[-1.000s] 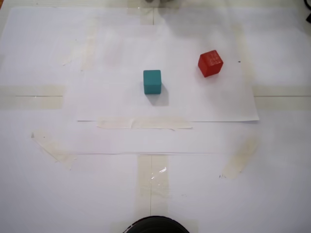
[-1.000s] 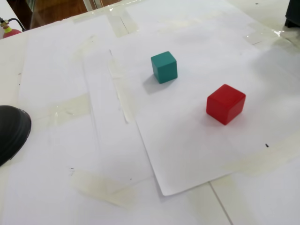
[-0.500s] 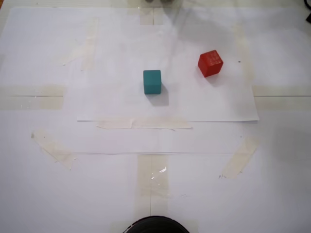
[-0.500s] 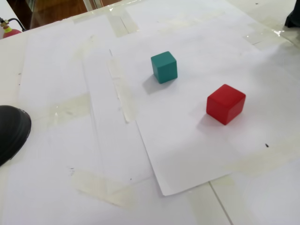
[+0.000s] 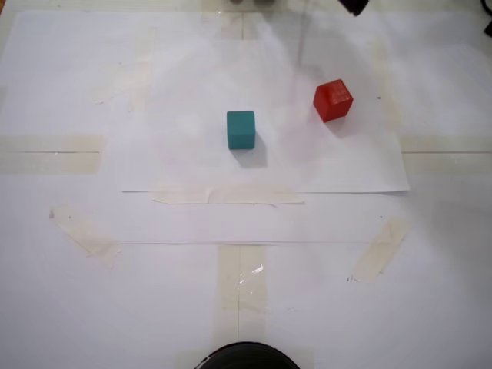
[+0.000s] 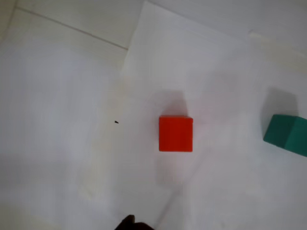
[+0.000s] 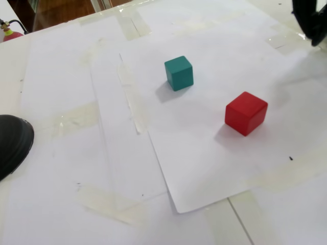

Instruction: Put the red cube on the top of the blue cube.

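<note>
At frame edge, claw [image 7: 311, 20] newly arrived.

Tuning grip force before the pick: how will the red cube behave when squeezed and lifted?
The red cube looks solid with flat matte faces, so it likely stays stiff and grips without slipping. It sits flat on the paper, so rolling seems unlikely. Small, so probably light.

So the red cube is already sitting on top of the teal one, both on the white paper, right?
Not quite: the red cube sits apart from the blue cube, each resting on the white paper, as a fixed view shows.
</note>
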Action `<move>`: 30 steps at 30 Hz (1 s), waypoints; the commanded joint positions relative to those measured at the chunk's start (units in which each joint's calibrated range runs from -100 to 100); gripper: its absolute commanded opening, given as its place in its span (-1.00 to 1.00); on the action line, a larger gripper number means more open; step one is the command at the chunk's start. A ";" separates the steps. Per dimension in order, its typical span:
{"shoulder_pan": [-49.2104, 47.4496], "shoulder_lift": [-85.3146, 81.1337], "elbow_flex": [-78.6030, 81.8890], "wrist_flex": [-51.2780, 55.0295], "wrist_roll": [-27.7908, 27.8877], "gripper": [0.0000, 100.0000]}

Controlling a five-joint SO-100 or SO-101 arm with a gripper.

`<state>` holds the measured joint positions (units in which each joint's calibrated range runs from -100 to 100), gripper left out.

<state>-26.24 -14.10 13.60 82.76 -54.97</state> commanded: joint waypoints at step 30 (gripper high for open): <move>2.85 16.59 -8.84 -12.11 1.17 -0.54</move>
<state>-23.68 2.39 9.26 72.92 -54.24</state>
